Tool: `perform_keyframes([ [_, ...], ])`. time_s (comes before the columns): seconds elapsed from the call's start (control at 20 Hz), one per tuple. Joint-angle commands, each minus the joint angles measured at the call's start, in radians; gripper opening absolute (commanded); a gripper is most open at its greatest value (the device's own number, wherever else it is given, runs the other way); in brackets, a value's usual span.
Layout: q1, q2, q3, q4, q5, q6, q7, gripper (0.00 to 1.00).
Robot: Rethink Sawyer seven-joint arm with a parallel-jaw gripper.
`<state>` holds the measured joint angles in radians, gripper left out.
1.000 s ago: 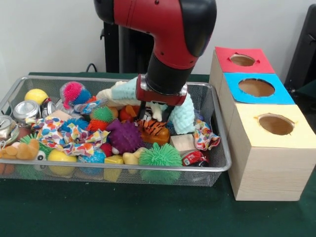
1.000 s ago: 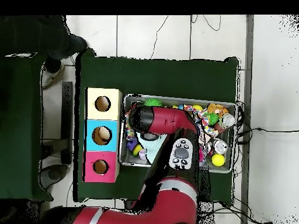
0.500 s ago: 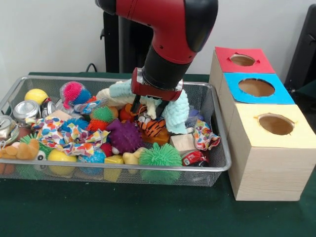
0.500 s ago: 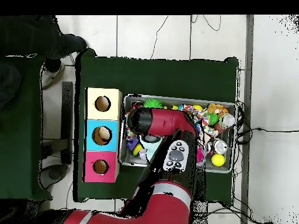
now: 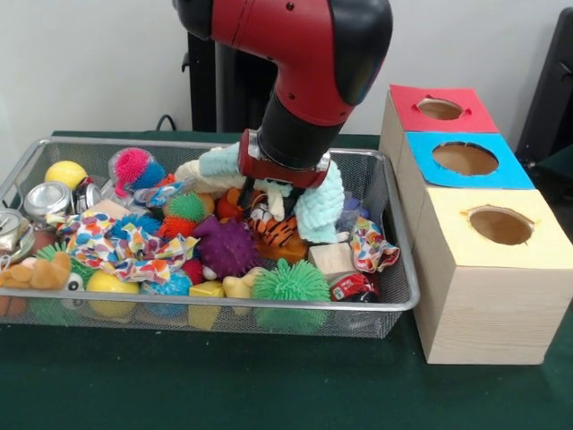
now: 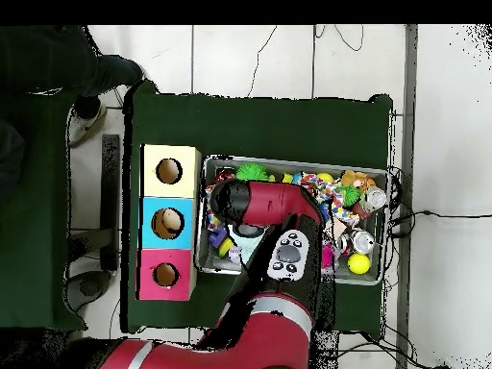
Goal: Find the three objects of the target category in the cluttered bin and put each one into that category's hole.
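Observation:
The silver wire-mesh bin [image 5: 397,240] holds several toys. My gripper [image 5: 268,204] is over the bin's middle, open at the orange black-striped tiger [image 5: 274,230], which lies in the pile. A pale yellow duck-like plush [image 5: 236,287] lies at the bin's front edge. An orange-tan plush [image 5: 38,272] lies at the bin's front left corner. In the overhead view my arm [image 6: 264,207] covers the gripper and the tiger, and the bin's rim [image 6: 288,159] shows around it.
Three wooden boxes with holes stand right of the bin: red-topped [image 5: 440,109], blue-topped [image 5: 466,159], yellow-topped [image 5: 500,226]. Spiky balls, a mint knitted cloth [image 5: 318,208], patterned cloths and cans fill the bin. A person [image 6: 58,67] stands at the overhead view's top left.
My gripper has shifted a little left. The person at the overhead view's edge has moved.

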<state>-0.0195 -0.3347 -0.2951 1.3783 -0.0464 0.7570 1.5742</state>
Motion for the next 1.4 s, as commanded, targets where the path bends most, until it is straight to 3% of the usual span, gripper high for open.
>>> perform_keyframes([
  [0.05,-0.026,0.059,0.095,0.055,0.040,-0.089,0.205,1.00],
  [0.4,-0.099,0.045,0.206,0.138,0.086,-0.241,0.166,1.00],
  [1.1,-0.138,-0.016,0.254,0.226,0.072,-0.410,0.178,1.00],
  [1.15,-0.139,-0.017,0.254,0.228,0.073,-0.416,0.177,0.00],
  [1.4,-0.152,-0.022,0.267,0.240,0.072,-0.445,0.173,0.00],
])
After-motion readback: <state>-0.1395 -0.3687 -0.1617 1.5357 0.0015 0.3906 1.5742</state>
